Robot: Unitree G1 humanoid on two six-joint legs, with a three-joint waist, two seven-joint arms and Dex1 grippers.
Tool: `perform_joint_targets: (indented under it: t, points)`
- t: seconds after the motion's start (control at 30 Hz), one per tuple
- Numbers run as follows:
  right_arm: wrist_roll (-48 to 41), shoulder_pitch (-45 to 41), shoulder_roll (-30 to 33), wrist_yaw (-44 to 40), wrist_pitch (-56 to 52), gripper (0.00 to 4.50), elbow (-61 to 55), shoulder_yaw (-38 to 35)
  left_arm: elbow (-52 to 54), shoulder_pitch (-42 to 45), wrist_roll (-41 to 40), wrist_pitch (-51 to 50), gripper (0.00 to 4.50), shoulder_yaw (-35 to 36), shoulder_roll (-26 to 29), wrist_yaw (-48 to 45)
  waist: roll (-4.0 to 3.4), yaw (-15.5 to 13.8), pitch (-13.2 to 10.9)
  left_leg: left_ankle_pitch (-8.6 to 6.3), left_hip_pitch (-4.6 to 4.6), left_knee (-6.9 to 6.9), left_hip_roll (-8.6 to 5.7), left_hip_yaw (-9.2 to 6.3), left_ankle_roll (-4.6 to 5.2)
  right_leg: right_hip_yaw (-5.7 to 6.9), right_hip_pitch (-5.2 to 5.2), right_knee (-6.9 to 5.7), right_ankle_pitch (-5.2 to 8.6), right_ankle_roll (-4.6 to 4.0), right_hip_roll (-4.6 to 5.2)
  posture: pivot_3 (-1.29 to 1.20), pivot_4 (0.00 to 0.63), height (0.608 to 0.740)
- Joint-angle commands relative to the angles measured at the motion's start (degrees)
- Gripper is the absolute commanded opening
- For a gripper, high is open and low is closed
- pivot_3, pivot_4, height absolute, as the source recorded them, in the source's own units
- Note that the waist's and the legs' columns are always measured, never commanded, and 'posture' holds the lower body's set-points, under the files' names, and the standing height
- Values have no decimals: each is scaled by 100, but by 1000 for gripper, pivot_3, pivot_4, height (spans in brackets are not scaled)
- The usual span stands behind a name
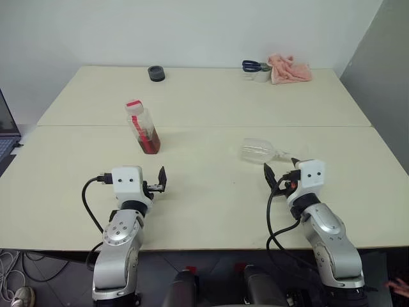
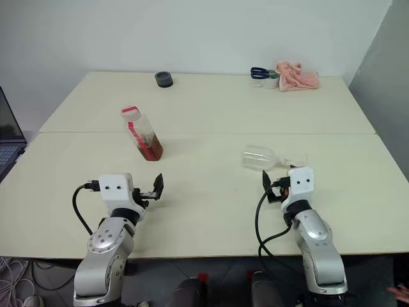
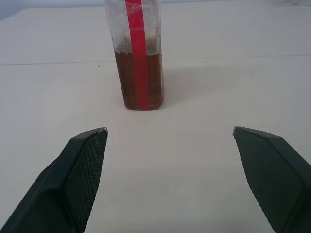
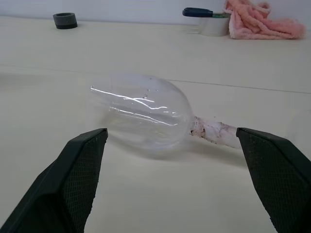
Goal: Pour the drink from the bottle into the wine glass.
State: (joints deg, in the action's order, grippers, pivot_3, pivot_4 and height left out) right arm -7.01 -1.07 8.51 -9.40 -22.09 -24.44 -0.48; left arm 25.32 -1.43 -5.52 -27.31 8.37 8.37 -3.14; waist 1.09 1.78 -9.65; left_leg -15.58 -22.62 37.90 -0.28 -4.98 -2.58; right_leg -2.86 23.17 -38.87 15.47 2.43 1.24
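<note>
Both claws wide and empty; bottle upright ahead of the left, wine glass on its side ahead of the right.

The left gripper stands with its jaws spread wide and nothing between them. The bottle stands upright on the table, directly ahead of this claw and apart from it; the drink fills its lower part. The right gripper is likewise spread wide and holds nothing. The wine glass lies on its side just beyond the right fingertips, not touching them, bowl toward the robot's left and stem toward its right.
</note>
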Motion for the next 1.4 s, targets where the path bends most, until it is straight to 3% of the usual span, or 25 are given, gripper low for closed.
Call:
perform_joint_targets:
  t: [0.03,0.47,0.67,0.73,0.9,0.97,1.17,1.4]
  points:
    - [-49,-34,-16,35,65,4500,-286,-57,285,37,-47,80,4463,121,36,11,0,0,0,0,0,0,0,0,0,0,0,0,0,0,0,0,150,740]
    - [-71,-69,44,-82,57,4500,-253,-20,373,-78,-29,94,4463,140,-42,106,0,0,0,0,0,0,0,0,0,0,0,0,0,0,0,0,150,740]
    - [-276,-443,234,-657,105,4500,-153,215,347,17,30,88,4463,171,19,140,-1,5,-2,0,1,0,0,1,0,0,0,0,0,0,0,0,150,740]
    - [-594,-773,375,-1114,40,4500,-95,263,274,104,26,107,4463,219,30,176,0,6,-3,0,1,1,0,0,0,1,0,0,0,0,0,0,150,740]
    - [-2691,-1823,887,-2937,-843,4500,-221,108,104,334,27,157,4463,337,100,189,-2,7,-11,0,0,1,0,-6,1,8,-2,1,-1,-1,-2,0,150,740]
    - [-3095,-2237,1128,-3325,-1133,4500,-75,103,-11,452,2,188,4463,438,192,145,-1,5,-11,0,-1,2,-2,-8,1,11,-4,1,-1,-1,0,0,150,740]
    - [-3077,-2501,1187,-3377,-1094,4500,201,245,-162,599,-11,226,4463,538,408,28,2,-2,-9,-1,-6,1,-2,-18,1,20,-3,2,1,-4,0,0,150,740]
    - [-2478,-2532,978,-3110,-677,4500,367,553,-714,1148,-154,365,4463,638,677,-195,2,-3,-9,0,-7,2,-2,-18,1,21,0,0,1,-4,0,0,150,740]
